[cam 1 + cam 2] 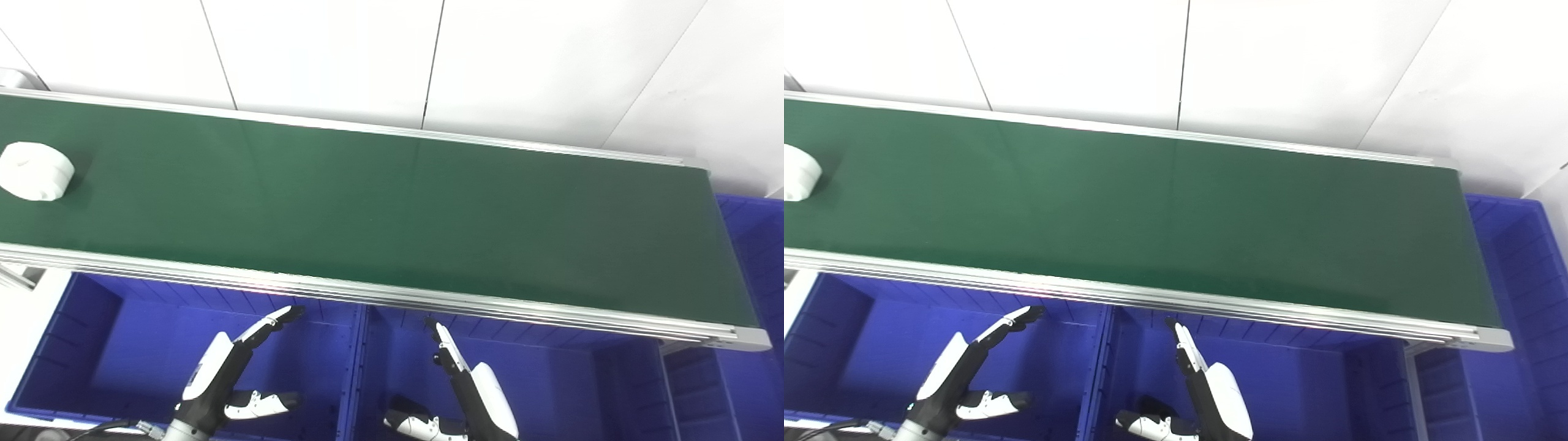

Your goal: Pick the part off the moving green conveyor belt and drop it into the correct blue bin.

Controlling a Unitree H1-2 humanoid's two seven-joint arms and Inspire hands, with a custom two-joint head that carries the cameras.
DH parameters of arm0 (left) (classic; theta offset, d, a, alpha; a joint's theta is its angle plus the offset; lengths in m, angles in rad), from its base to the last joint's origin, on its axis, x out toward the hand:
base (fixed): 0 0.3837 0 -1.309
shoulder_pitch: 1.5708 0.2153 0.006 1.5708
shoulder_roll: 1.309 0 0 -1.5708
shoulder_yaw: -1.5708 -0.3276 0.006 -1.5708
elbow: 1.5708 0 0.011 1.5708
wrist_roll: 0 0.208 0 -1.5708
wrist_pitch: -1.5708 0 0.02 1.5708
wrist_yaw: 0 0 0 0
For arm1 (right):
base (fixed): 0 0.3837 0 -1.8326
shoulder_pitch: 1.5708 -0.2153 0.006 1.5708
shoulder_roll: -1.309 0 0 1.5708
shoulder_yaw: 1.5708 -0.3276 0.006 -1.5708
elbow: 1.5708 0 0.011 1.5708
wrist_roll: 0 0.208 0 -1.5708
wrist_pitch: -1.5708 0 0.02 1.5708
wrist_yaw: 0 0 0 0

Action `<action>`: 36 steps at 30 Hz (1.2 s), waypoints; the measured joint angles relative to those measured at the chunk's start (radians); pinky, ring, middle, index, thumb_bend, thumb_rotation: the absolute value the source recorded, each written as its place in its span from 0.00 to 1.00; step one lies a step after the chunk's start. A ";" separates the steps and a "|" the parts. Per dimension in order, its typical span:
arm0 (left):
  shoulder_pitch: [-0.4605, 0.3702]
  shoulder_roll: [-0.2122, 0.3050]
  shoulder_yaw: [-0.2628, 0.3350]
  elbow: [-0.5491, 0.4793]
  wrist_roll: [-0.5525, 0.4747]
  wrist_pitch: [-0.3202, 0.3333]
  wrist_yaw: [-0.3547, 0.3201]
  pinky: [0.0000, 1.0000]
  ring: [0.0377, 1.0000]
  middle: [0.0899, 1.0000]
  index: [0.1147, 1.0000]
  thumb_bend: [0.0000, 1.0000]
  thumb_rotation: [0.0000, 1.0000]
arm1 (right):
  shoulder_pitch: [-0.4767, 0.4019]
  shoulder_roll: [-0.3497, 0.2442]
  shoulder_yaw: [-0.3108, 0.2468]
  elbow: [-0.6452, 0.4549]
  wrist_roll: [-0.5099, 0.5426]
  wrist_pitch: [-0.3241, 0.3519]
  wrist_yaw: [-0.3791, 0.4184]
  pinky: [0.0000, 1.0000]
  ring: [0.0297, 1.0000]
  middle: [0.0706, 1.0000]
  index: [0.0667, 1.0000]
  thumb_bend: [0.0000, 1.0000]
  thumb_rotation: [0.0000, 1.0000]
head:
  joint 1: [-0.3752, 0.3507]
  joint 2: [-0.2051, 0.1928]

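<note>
A white round part [35, 171] lies on the green conveyor belt [392, 208] at its far left end; in the right eye view only its edge [799, 172] shows. My left hand [229, 376] hangs open over the left blue bin [122, 361], below the belt's front rail, fingers stretched out and thumb apart. Over the middle blue bin [539, 380] my right hand [465, 389] is open too, fingers pointing up toward the belt. Neither hand holds anything, and both are far from the part.
The belt's aluminium front rail [392, 294] runs just above both hands. A third blue bin [753, 257] stands past the belt's right end. White wall panels stand behind the belt.
</note>
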 measured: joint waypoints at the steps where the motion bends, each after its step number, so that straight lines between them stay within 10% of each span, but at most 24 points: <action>1: 0.000 0.000 0.000 0.000 0.000 0.000 0.000 0.80 0.83 0.85 0.84 0.83 0.80 | 0.000 0.000 0.000 0.000 0.000 0.000 0.000 0.83 0.96 1.00 1.00 0.83 0.54 | 0.000 0.000; 27: -0.003 0.000 0.005 0.000 -0.001 0.000 -0.008 0.80 0.84 0.85 0.84 0.82 0.79 | -0.004 0.000 0.000 0.000 0.009 0.000 0.001 0.83 0.96 1.00 1.00 0.82 0.53 | 0.017 0.005; 36: -0.002 -0.010 0.003 0.013 -0.001 0.000 -0.022 0.76 0.81 0.83 0.81 0.82 0.78 | -0.003 -0.022 -0.007 0.022 0.024 -0.024 0.004 0.84 0.99 1.00 1.00 0.81 0.56 | 0.247 -0.092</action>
